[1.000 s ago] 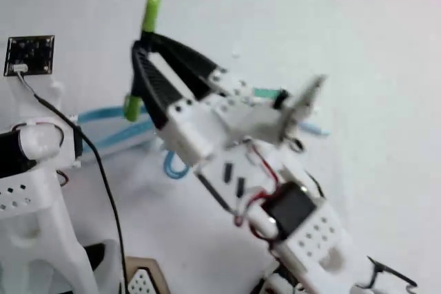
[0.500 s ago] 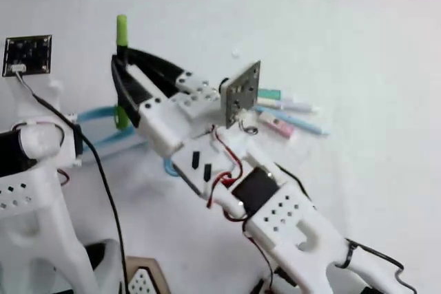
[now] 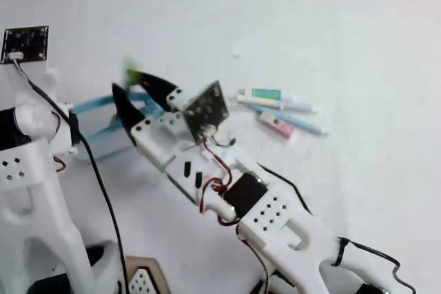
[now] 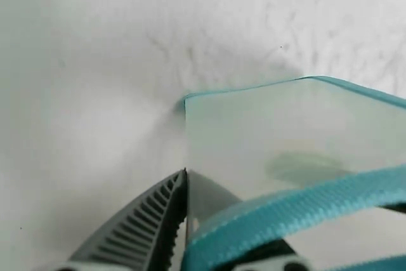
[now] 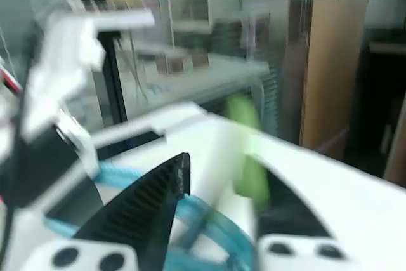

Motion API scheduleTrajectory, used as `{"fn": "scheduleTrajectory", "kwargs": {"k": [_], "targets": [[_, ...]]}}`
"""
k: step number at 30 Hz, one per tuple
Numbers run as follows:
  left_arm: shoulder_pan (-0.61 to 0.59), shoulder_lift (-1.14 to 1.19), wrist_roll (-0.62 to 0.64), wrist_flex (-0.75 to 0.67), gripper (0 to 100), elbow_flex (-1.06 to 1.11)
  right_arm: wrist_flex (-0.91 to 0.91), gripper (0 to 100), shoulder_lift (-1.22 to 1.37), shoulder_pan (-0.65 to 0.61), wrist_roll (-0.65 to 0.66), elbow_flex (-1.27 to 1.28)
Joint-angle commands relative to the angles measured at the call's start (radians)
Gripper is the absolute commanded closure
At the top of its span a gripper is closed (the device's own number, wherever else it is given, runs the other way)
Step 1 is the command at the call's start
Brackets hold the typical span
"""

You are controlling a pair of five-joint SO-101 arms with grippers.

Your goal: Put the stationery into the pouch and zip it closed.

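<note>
Having let go of a green pen (image 3: 132,74), the right gripper (image 3: 138,89) hung just over the pouch (image 3: 96,111). The left gripper (image 4: 185,179) pinched the pouch's edge. The pen looked light, hard and smooth, so it could slip; its middle seemed best to grab. The pouch looked soft and floppy. More pens (image 3: 279,108) lay apart on the bench (image 3: 358,46).
</note>
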Motion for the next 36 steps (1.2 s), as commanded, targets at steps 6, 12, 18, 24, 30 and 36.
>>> {"fn": "scheduleTrajectory", "kwargs": {"k": [6,12,18,24,30,36], "targets": [[0.010,0.031,0.015,-0.003,98,-0.006,0.257,68.0,-0.007,0.042,-0.017,-0.327],[0.010,0.031,0.015,-0.003,98,-0.006,0.641,68.0,0.087,0.298,-0.075,-0.669],[0.010,0.031,0.015,-0.003,98,-0.005,1.153,68.0,0.394,0.549,0.213,-0.924],[0.010,0.031,0.015,-0.003,98,-0.003,1.391,68.0,0.723,0.608,0.626,-0.961],[0.010,0.031,0.014,-0.003,98,-0.003,1.392,67.8,0.992,0.642,0.770,-0.962],[0.010,0.031,0.014,-0.003,98,-0.003,1.300,67.9,1.155,0.674,0.793,-0.962]]}}
